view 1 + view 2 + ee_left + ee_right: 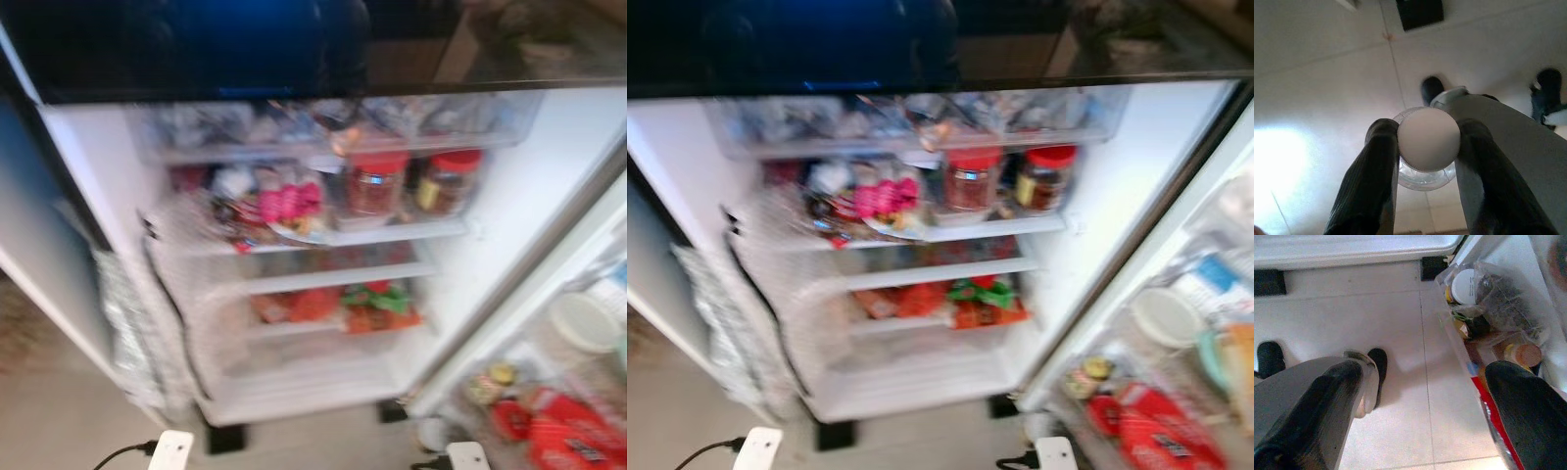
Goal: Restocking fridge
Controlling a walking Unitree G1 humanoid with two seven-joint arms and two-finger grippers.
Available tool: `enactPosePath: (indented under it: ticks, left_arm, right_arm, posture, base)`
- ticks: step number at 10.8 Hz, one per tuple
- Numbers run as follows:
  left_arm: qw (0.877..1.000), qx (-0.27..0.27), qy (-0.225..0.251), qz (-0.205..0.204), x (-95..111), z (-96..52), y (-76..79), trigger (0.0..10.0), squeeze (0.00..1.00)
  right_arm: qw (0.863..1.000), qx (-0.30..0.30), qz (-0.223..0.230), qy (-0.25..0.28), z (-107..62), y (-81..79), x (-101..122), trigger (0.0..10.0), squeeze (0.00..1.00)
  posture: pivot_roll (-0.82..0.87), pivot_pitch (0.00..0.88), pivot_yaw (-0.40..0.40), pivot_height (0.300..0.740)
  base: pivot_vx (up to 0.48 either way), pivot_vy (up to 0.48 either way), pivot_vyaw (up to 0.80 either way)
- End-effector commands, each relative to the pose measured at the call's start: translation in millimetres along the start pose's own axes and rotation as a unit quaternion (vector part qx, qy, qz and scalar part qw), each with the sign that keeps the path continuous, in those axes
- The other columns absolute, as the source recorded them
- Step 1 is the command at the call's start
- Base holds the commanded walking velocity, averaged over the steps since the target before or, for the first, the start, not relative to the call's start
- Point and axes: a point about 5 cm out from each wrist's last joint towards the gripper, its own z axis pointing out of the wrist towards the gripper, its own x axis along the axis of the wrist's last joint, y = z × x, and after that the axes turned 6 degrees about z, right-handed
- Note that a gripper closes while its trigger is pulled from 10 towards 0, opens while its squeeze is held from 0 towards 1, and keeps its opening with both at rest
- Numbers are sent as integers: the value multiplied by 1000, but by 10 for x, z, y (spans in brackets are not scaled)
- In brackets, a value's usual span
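a clear plastic jar with a white lid (1427, 139) sits pinched between the two black fingers of the left gripper (1425, 147), held low over the tiled floor (1327, 98). it looks light, rigid and slick-walled, so a hold on the body just under the lid seems safest. ahead, the open fridge (88, 157) shows crowded shelves and two red-lidded jars (377, 181). the right gripper (1425, 401) hangs with fingers spread wide, holding nothing, beside the stocked door shelf (1447, 298).
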Motion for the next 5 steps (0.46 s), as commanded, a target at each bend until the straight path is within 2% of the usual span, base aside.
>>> enactPosePath:
  ticks: [1, 5]
  left_arm:
    - [1000, 3, -11, 3, -67, -6, -34, 10000, 0]
    - [1000, 3, -11, 4, -67, -6, -33, 10000, 0]
  right_arm:
    - [1000, -1, 5, -2, -3, -2, -20, 10000, 0]
    - [1000, -1, -1, -6, -3, 0, -25, 10000, 0]
  posture:
    - [-99, 54, -49, 740]
    - [-98, 54, -50, 740]
  base:
    - [0, -274, 0]
    - [0, 0, 0]
